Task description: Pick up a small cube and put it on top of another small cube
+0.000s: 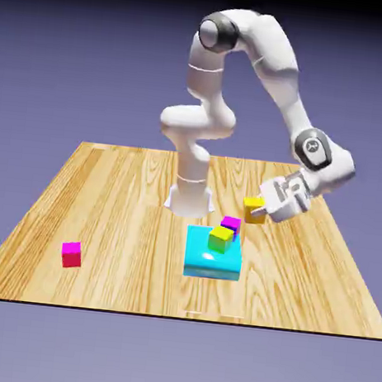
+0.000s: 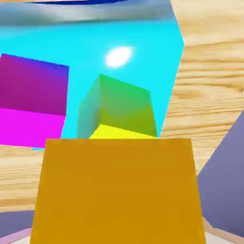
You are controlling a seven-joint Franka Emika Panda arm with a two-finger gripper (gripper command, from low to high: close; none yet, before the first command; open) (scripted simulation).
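Plain blue-violet backdrop, and a wooden worktop (image 1: 101, 210) spread out under the white arm (image 1: 266, 61). In the exterior view the tool (image 1: 263, 206) is up off the wood, tilted over, and it is clamped on the small orange cube (image 1: 254, 209), carried clear of the surface. Just below the tool and off toward the exterior view's left sits the flat cyan block (image 1: 212, 259), lying on the worktop. On top of that block stand two little cubes: the yellow-green cube (image 1: 220, 238) nearer the front, and a magenta cube (image 1: 231, 224) just behind it, the two touching or very nearly so. Well away from the tool, far over at the exterior view's left, a second magenta cube (image 1: 71, 254) rests alone on the wood.

Now the hand view: the small orange cube (image 2: 116, 190) fills the lower half, big and square, hiding the finger tips. Right beyond its upper edge is the yellow-green cube (image 2: 119, 112), on the cyan block (image 2: 95, 43), which carries a bright glint. The magenta cube (image 2: 31, 102) sits to that view's left of the yellow-green one. Wood grain of the worktop (image 2: 209, 76) shows beside the block.
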